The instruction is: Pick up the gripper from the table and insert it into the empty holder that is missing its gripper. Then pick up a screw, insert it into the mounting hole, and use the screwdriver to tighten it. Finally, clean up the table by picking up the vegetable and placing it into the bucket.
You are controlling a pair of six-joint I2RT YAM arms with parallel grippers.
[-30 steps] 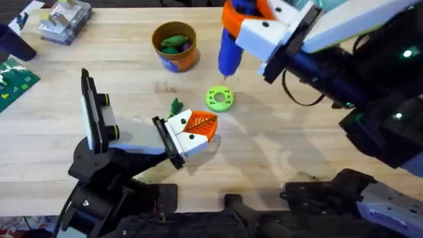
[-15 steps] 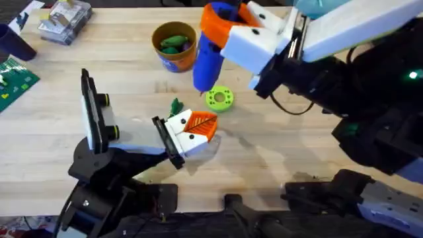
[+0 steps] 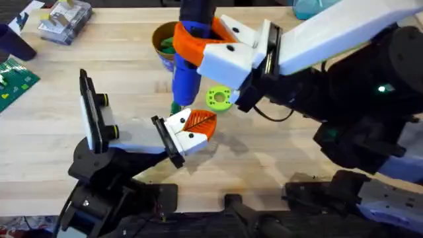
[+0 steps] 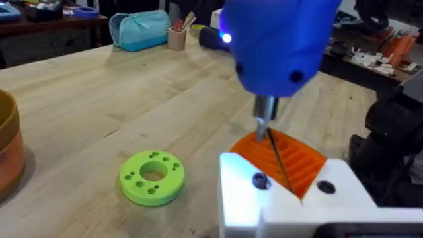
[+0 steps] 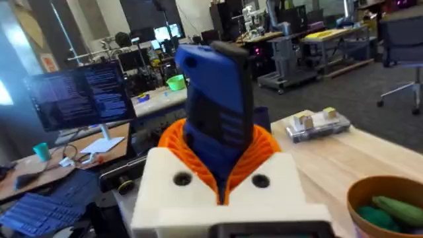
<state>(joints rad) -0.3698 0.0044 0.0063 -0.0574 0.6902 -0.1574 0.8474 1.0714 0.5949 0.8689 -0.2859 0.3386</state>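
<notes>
Right gripper, white body with orange ribbed pads, clamps the blue screwdriver around its barrel, upright, tip down. In the left wrist view the thin metal tip hangs just above the orange gripper seated in the white holder, near a dark screw on the holder's face. Left gripper: fingers shut. Lime-green ring lies on the table at 1 o'clock from the holder, close by. Dark-green vegetable peeks out at 11 o'clock of the holder, touching or nearly so. Orange bucket at 12 o'clock, partly behind the screwdriver, green items inside.
</notes>
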